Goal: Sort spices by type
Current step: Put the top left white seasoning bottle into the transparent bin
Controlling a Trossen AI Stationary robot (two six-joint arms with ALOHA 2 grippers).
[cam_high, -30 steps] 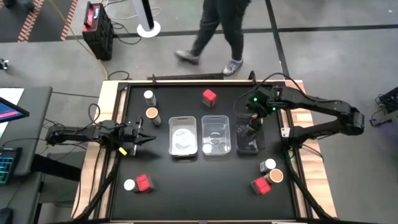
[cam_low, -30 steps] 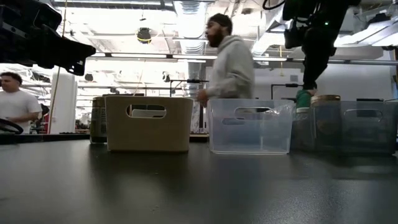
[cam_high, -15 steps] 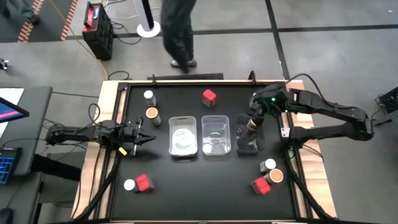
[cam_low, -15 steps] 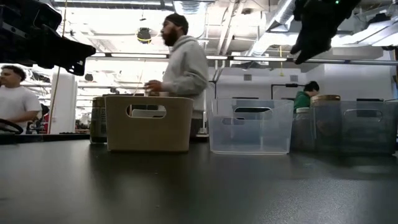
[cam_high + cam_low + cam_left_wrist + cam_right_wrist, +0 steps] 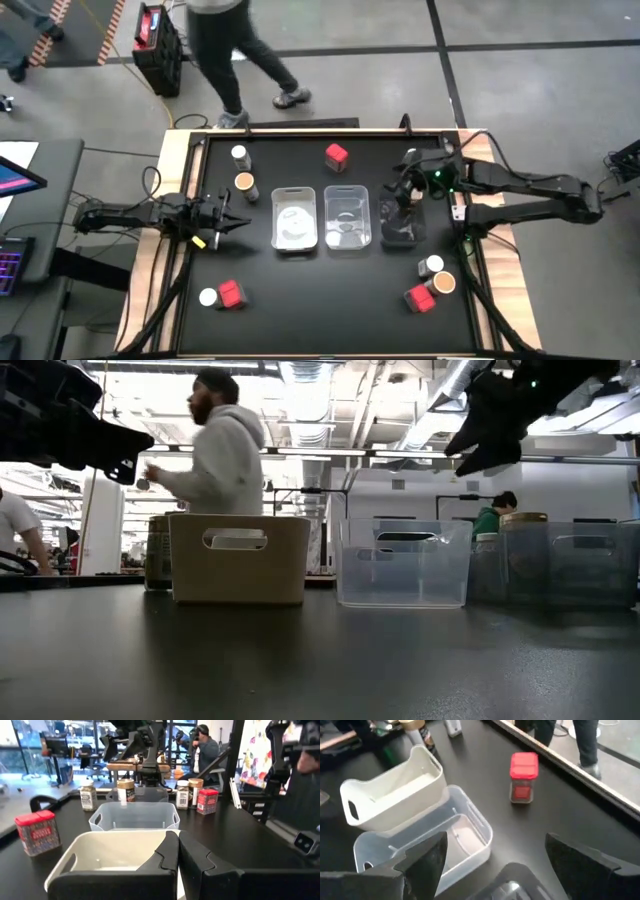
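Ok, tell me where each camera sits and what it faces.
High: overhead, straight down; both arms, three trays, right gripper.
Low: tabletop, level across; right gripper overhead.
Left wrist: over shut left gripper, facing trays.
Right wrist: above the trays, open fingers, red box.
Shared: white tray shows in all.

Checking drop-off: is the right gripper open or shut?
Open. The right gripper shows its two dark fingers spread wide apart, nothing between them, above the clear plastic trays.
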